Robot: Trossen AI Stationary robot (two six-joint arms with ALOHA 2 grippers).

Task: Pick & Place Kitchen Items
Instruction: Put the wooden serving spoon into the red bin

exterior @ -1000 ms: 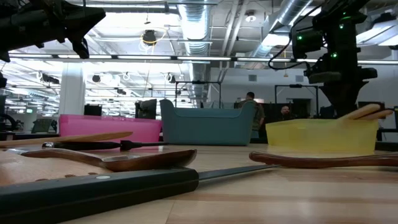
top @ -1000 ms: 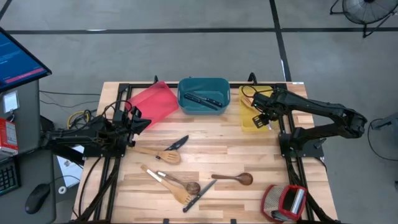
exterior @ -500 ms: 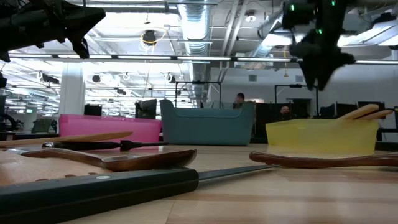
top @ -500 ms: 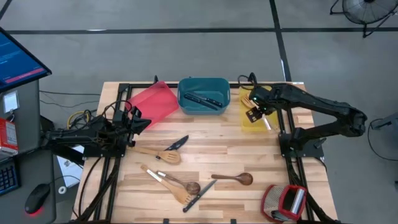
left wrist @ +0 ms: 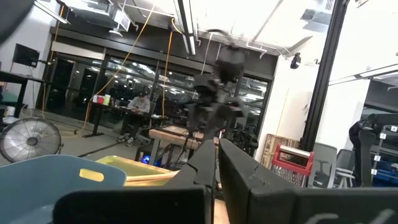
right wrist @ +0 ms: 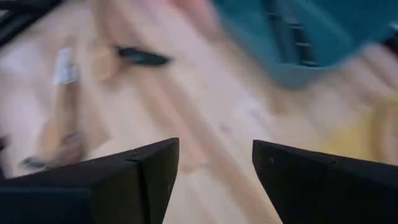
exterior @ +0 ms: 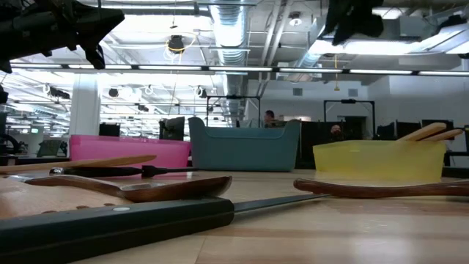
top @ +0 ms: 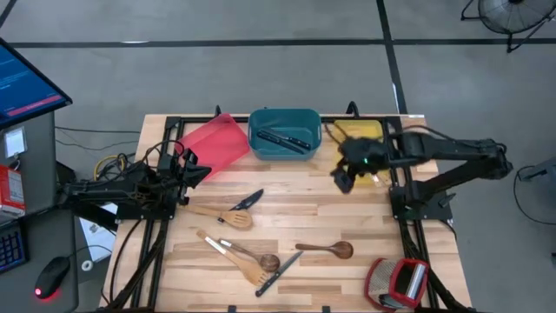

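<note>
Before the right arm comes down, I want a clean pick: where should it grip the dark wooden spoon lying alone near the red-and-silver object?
Probably the middle of the handle of the dark wooden spoon, coming straight down from above. It lies flat on the table, its handle running left from the bowl, its end close by the tip of the black-handled knife. The right gripper, its jaws open and empty, should turn them across the handle.

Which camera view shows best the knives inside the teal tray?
The high view: it looks straight down on the two knives in the teal tray. The low view shows only the tray's wall; the right wrist view blurs them; the left wrist view shows none.
</note>
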